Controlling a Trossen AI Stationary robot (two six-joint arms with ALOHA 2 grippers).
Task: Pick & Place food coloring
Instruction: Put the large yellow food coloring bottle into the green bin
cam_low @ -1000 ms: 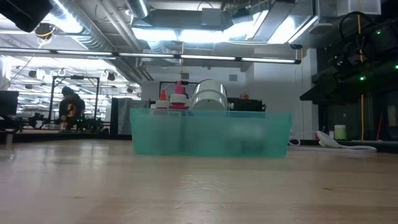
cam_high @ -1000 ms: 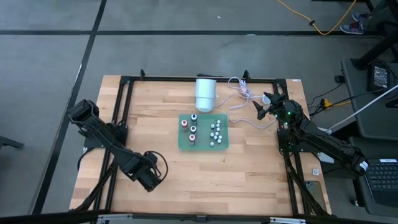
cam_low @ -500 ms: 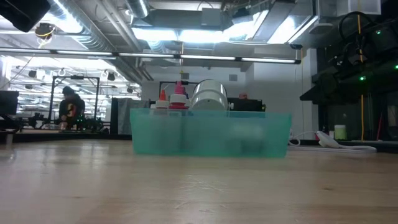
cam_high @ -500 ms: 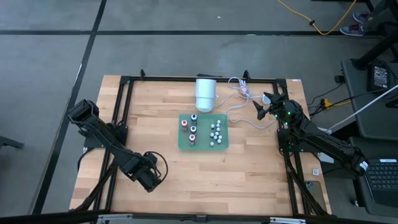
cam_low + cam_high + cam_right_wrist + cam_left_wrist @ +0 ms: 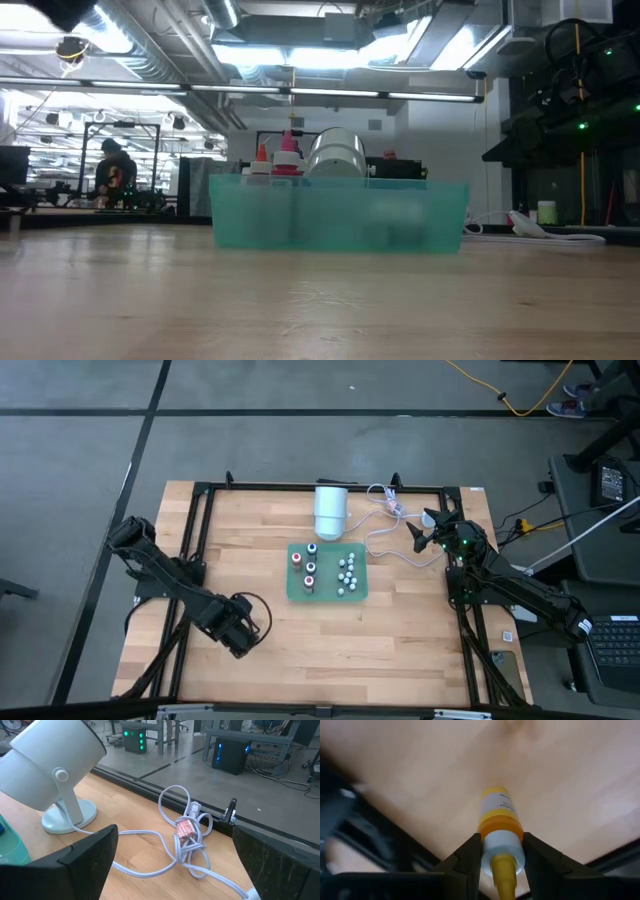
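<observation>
My left gripper stands over the near left of the table, shut on a small yellow food coloring bottle with a white cap collar and a yellow tip. Other food coloring bottles, with blue and red tops, stand upright in the left half of a green tray at the table's middle; their tops show above the tray wall in the low view. My right gripper waits open at the far right, with nothing between its fingers. My left gripper pinches the yellow bottle by its white cap collar, one finger on each side. The fingers come from the bottle's tip end and lie along it, with the body reaching away past the fingertips. Whether its base is on the table I cannot tell.
A white cylindrical lamp lies behind the tray, and its grey cable coils at the far right. Several tiny white-topped items fill the tray's right half. A black frame edges the wooden table.
My left gripper has shut on the yellow bottle and has gone up a little and slightly toward the table's far edge. My right gripper has kept still.
</observation>
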